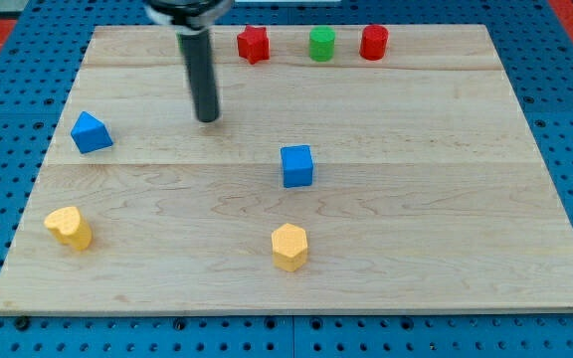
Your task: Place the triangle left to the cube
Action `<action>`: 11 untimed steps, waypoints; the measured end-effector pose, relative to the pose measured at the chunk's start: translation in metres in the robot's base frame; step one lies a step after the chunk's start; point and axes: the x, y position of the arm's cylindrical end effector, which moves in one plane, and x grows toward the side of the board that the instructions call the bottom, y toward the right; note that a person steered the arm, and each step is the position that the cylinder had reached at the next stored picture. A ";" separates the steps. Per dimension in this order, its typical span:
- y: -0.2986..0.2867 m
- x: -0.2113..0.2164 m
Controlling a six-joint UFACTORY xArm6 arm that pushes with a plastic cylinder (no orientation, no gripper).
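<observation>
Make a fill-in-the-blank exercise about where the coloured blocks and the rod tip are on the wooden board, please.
1. The blue triangle block lies toward the view's ____ of the blue cube block.
2. The green cylinder block sits between two ____ blocks at the view's top.
3. My tip touches ____ block.
4. The two blocks nearest the view's bottom are both ____.

Missing words: left; red; no; yellow

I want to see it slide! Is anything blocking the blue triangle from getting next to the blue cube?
Nothing visible. The board between the blue triangle and the blue cube is bare wood. My tip sits above that path, toward the view's top, touching neither block.
</observation>
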 end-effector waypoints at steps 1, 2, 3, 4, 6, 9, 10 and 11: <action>-0.038 -0.034; -0.130 -0.038; -0.133 0.003; -0.127 0.028; -0.053 0.060; 0.011 0.123; 0.039 0.123; 0.012 0.120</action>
